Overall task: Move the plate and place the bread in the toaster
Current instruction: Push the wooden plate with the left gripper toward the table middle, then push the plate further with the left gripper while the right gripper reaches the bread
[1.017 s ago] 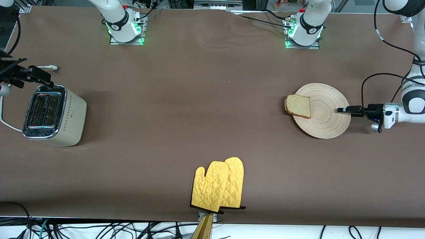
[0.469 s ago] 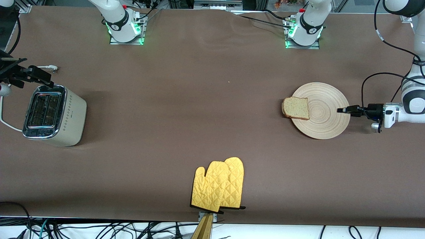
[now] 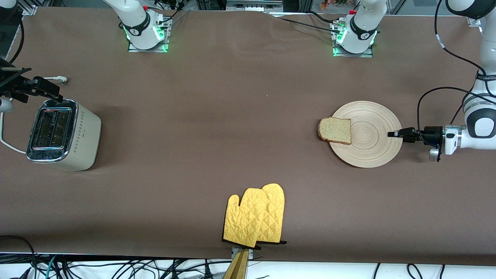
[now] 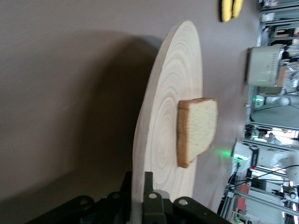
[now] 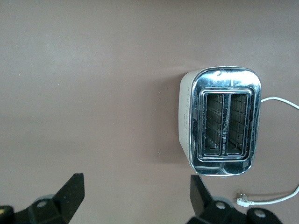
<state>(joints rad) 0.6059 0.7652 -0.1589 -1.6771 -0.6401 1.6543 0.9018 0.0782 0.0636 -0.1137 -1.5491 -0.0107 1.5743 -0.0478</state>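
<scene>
Front view: the left gripper (image 3: 392,134) is clamped on the rim of the plate (image 3: 374,145) at the left arm's end of the table. The bread (image 3: 335,131) lies on the plate, overhanging the edge toward the toaster (image 3: 62,133). The right gripper (image 5: 135,193) waits over the toaster, fingers apart. Mitts (image 3: 255,215) lie nearest the front camera.

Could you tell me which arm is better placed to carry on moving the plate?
Left: the left gripper is shut on the plate rim. The right gripper hangs open above the toaster.
</scene>
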